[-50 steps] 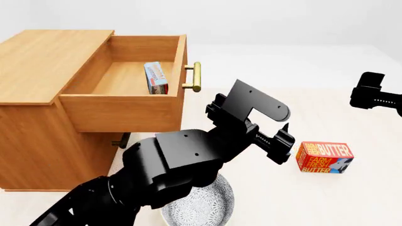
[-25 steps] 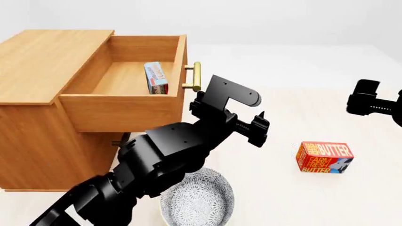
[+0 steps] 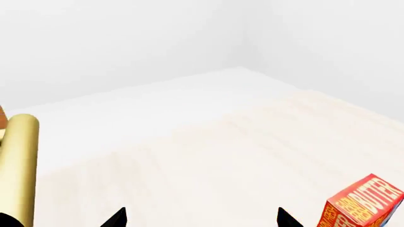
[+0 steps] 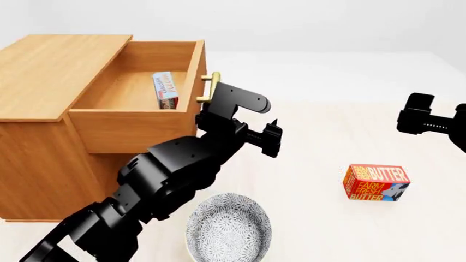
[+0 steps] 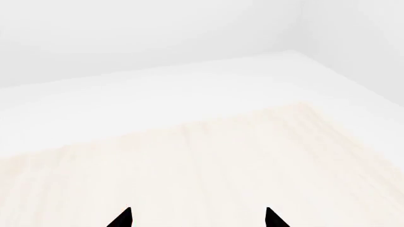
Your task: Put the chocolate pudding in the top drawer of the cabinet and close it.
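Closing step: chocolate pudding (image 4: 165,90) stands inside half-open top drawer (image 4: 135,126); left gripper (image 4: 244,123), fingers apart and empty, beside brass handle (image 4: 207,88); next, push front flush with cabinet (image 4: 43,73).

Plain white walls (image 4: 291,22) are enclosing the scene, meeting at a corner, while even, soft light is falling across a pale, faintly wood-grained floor (image 4: 313,218).
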Available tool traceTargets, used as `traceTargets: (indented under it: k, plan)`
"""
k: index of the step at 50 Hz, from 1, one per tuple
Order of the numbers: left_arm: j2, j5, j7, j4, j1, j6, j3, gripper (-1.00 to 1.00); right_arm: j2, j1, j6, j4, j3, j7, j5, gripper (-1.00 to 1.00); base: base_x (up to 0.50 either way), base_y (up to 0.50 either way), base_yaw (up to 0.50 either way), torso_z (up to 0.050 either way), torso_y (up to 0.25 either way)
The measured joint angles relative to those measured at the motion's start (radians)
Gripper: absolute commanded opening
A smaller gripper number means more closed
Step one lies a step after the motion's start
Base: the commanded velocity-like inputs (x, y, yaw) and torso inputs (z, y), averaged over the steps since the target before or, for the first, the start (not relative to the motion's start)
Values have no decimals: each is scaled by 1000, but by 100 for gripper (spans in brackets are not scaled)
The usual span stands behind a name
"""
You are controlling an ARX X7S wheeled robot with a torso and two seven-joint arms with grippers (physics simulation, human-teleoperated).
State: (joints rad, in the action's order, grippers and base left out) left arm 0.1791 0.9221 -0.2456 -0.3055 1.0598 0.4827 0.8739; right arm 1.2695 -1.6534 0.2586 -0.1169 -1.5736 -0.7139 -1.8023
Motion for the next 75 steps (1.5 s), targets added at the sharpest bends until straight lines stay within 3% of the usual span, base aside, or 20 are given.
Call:
traceTargets:
  k: [37, 75]
  plan:
    - [228, 23, -1, -1, 0, 4, -71, 100, -32, 28, -27, 11, 9, 6, -1, 100, 0, 0, 0, 0, 0]
    - [406, 78, -17, 30, -38, -2, -137, 100, -50, 46, -37, 21, 20, 12, 1, 100, 0, 0, 0, 0, 0]
